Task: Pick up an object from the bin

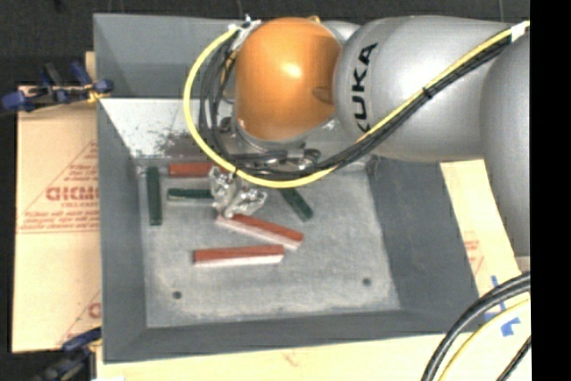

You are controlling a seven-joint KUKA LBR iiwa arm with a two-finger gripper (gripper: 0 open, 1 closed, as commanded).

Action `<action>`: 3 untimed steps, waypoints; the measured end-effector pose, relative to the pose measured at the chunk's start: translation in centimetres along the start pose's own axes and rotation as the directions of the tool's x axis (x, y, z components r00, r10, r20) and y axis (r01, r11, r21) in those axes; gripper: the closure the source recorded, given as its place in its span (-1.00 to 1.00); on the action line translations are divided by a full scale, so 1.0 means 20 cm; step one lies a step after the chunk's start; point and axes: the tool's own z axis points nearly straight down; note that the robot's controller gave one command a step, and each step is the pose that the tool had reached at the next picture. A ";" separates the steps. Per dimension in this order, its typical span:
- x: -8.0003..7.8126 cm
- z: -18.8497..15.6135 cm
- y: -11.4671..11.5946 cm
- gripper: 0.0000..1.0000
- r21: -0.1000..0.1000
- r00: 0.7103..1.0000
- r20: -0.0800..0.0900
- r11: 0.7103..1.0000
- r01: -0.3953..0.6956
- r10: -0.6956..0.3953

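Grey metal bin (339, 277), loose sticks on its floor. A red-brown bar (238, 256) lies level at centre, a pinkish-red bar (268, 231) slants just above it. A dark green stick (155, 196) lies at left.

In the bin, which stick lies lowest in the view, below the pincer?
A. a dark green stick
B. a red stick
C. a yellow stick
B: the red stick lies flat below the pincer, while the dark green stick at the left lies higher up.
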 end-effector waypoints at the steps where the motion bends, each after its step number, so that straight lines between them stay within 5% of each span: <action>1: -0.03 0.18 0.04 -1.00 0.000 0.994 0.001 0.994 0.110 -0.110; 2: -0.03 0.18 0.03 -1.00 0.000 0.994 0.001 0.994 0.108 -0.108; 3: 0.23 0.47 0.22 1.00 0.003 0.986 -0.019 0.986 0.165 -0.165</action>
